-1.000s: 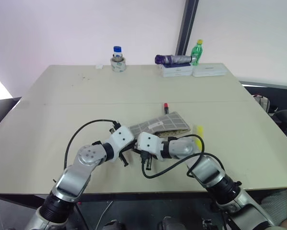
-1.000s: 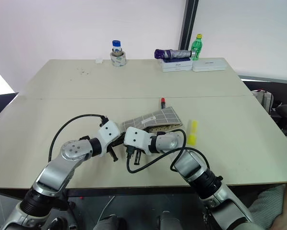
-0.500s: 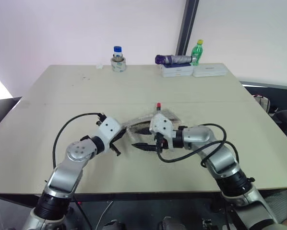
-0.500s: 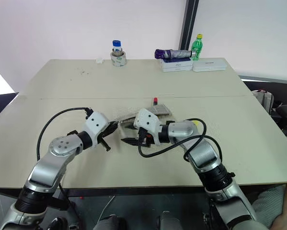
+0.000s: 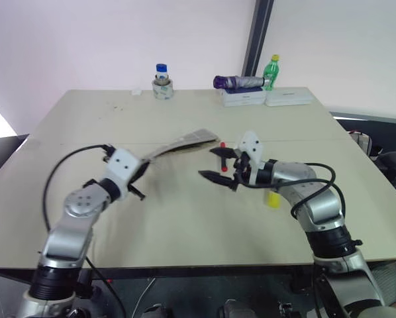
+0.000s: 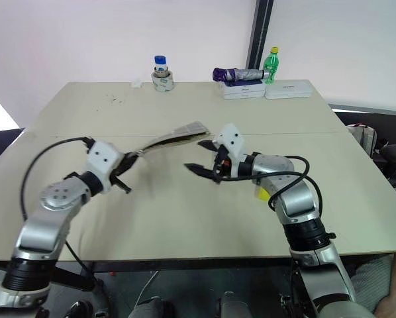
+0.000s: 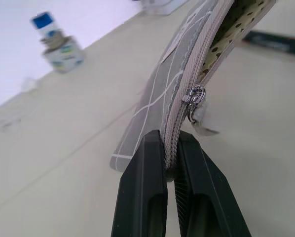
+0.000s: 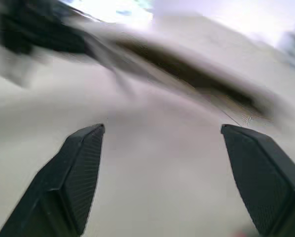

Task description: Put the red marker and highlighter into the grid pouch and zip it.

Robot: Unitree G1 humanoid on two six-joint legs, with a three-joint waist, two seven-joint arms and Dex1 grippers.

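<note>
Left pincer (image 7: 169, 170) clamps the grid pouch (image 5: 183, 141) edge; right pincer (image 5: 216, 165) gapes beside it

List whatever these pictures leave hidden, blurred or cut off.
- Red marker: right eye view; the open right gripper covers it.
- Highlighter: eye views; the right forearm hides most of it.
- Grid pouch, pinched by the left gripper: left wrist view; contents not visible, far end cut off.
- Right wrist view: background smeared by motion.
</note>
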